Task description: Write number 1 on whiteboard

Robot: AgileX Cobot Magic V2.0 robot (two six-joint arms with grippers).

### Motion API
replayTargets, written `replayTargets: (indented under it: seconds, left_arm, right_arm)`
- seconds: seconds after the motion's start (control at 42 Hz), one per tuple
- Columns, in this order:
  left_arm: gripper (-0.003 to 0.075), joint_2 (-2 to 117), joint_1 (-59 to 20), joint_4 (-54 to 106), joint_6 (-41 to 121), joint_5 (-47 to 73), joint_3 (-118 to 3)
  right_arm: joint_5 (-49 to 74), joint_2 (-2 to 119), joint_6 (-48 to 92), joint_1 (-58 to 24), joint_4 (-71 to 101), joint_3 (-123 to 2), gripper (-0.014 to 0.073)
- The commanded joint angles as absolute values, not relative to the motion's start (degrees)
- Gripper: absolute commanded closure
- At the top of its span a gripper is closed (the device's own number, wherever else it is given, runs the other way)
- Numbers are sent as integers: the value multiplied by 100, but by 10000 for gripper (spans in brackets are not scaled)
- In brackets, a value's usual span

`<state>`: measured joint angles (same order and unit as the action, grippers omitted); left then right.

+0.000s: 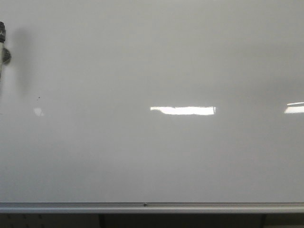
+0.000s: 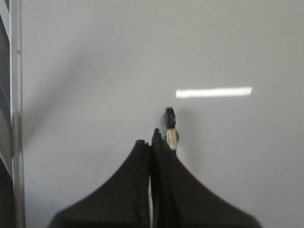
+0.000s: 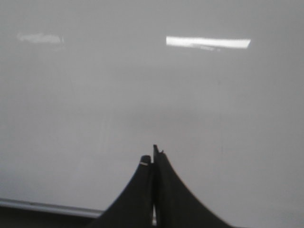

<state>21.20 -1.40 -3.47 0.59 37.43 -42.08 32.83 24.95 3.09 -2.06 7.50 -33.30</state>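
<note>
The whiteboard (image 1: 156,156) fills the front view, glossy white-grey with bright light reflections and a silver bottom rail (image 1: 142,206). No number 1 stroke shows on it in any view. My left gripper (image 2: 153,137) is shut, and a marker (image 2: 170,124) with a black cap sits on the board beyond its fingers. In the front view only the marker (image 1: 3,45) shows, at the far left edge, with its shadow beside it. My right gripper (image 3: 153,156) is shut and empty, pointing at bare board above the rail (image 3: 47,207).
A tiny dark speck (image 1: 39,97) sits on the board at the left, below the marker. The board's aluminium side frame (image 2: 16,118) runs along one edge of the left wrist view. A dark area lies below the bottom rail.
</note>
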Motion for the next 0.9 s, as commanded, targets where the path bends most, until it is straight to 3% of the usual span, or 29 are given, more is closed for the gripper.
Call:
replayTargets:
  seconds: [0.0, 0.309, 0.404, 0.499, 0.595, 0.642, 0.713, 0.88]
  left_arm:
    - [741, 2463, -132, -289, 0, 3747, -4369]
    - [740, 3036, -132, -229, 0, 3780, -4031]
    - [725, 3142, -132, -229, 0, 3748, -3953]
    - [608, 3222, -132, -229, 0, 3720, -3941]
    - [417, 3314, -132, -229, 0, 3513, -3941]
    - [294, 3371, -132, -229, 0, 3400, -3941]
    - [212, 3496, -132, -176, 0, 3270, -3941]
    - [198, 4125, -428, -43, 0, 3219, -4168]
  right_arm:
    - [3091, 2800, 307, -184, 688, -3427, 663]
    - [3071, 3319, 307, -184, 688, -3255, 656]
    - [3071, 3319, 307, -184, 688, -3255, 575]
    - [3071, 3319, 319, -184, 688, -3255, 370]
    - [3078, 3319, 324, -184, 688, -3255, 212]
    - [3078, 3319, 324, -184, 688, -3255, 194]
    - [3078, 3319, 324, -184, 688, -3255, 198]
    - [3072, 3319, 324, -184, 688, -3255, 199]
